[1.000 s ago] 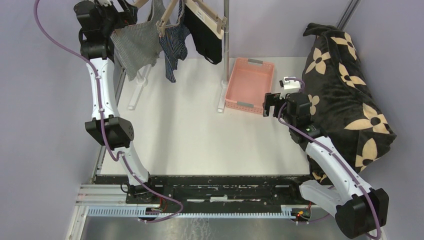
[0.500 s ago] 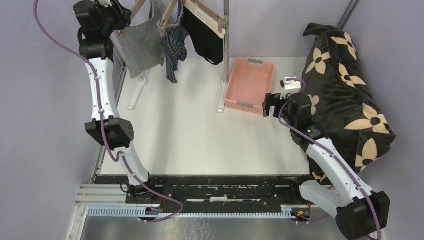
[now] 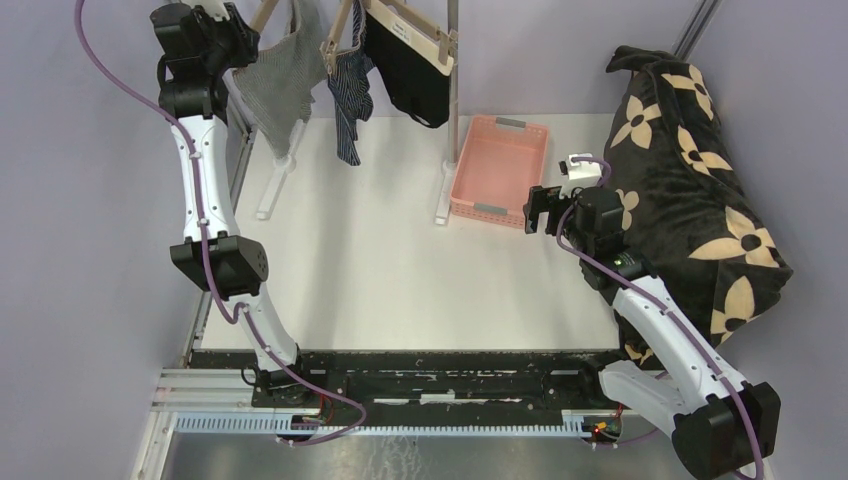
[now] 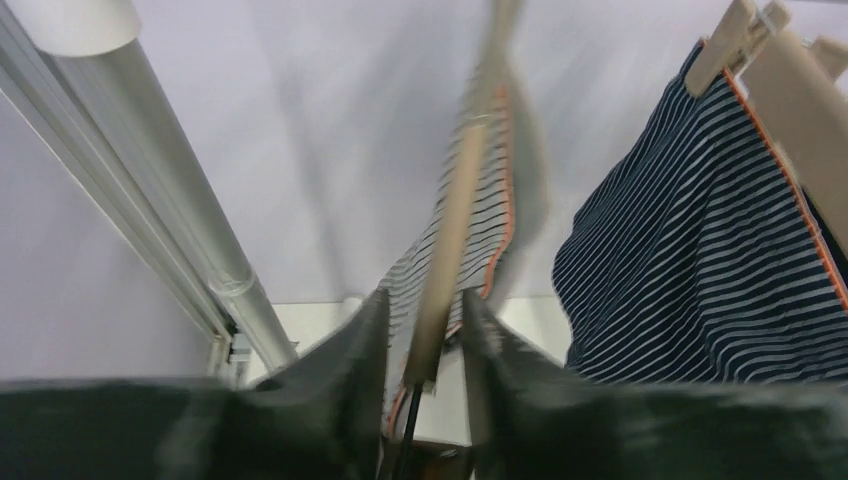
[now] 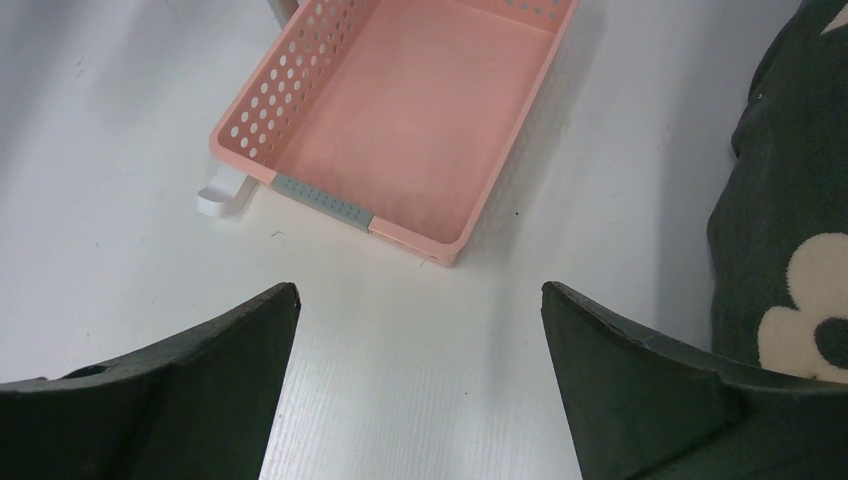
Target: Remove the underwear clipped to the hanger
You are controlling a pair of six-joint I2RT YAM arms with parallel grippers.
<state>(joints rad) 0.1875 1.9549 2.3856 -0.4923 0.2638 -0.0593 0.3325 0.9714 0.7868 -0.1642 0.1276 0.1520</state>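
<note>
Evidently light and limp, the grey-white briefs [image 3: 281,86] suit a hold at the waistband beside the wooden clip [image 4: 455,210], which the left pincer [image 4: 423,312] pinches. The right pincer [image 5: 420,296] gapes wide, empty.

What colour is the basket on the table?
The basket is pink with grey handles; right wrist view shows it best.

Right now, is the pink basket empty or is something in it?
Empty. In the right wrist view the pink basket shows only bare floor, no cloth.

Robotics lab (a test cell): bare lilac walls [image 3: 80,250], white table [image 3: 400,260], arms [image 3: 200,190] bolted to a rail [image 3: 180,385].
</note>
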